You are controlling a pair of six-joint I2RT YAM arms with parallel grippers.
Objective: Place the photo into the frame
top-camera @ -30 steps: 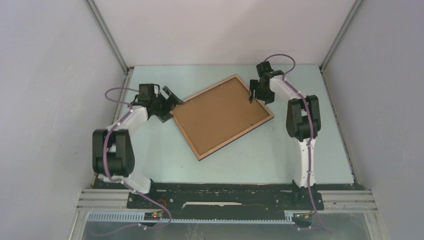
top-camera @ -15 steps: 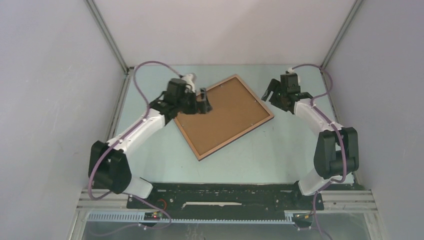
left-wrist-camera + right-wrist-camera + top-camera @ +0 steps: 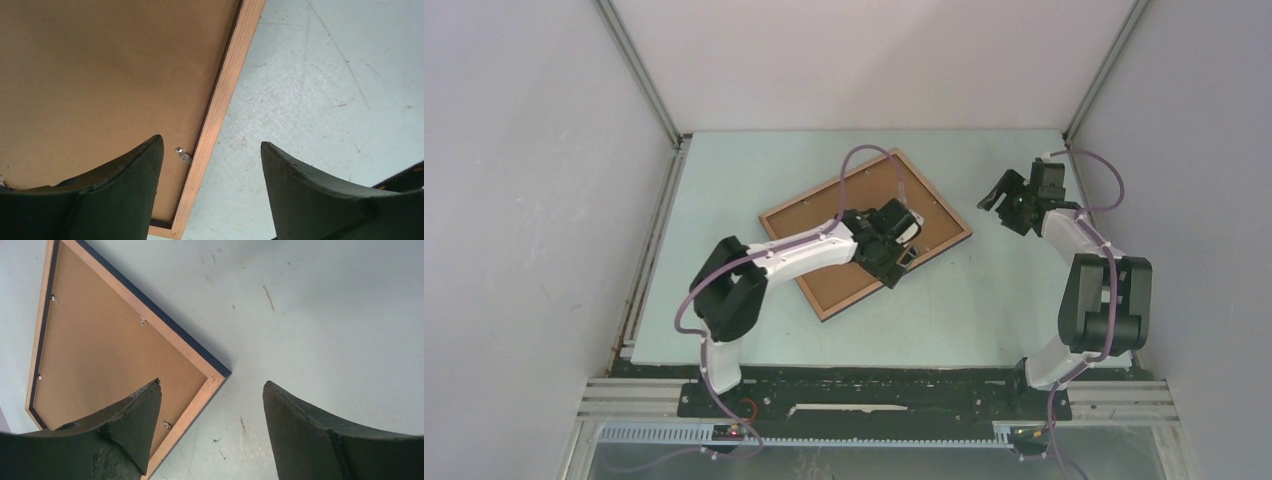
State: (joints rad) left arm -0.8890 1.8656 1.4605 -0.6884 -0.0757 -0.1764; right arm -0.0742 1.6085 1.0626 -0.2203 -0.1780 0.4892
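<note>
We see the pale surface (image 3: 1024, 310) carrying the frame (image 3: 939, 198), which lies flat and turned at an angle in the middle toward the far side, its wood face up and a dark navy edge showing along its sides. Inside its opening lies the photo (image 3: 814, 212), brown fibreboard back upward, sunk below the rim. We cannot see the printed face. The left claw (image 3: 894, 245) reaches across the board and hovers over the frame's near-right rail, its fingers spread with nothing between them. The right claw (image 3: 1004, 200) hangs off to the right, apart from the frame, also spread and empty. Small metal tabs (image 3: 143, 320) sit along the inner edge of the rail, one just beside the left claw (image 3: 211, 141). We judge the frame light, stiff and thin, likely to slide on the smooth surface when nudged. The board looks rigid but thin. Lying flat, it offers little to pinch, so we would press near a rail or hold the outer rim at a corner. The tabs look delicate.
</note>
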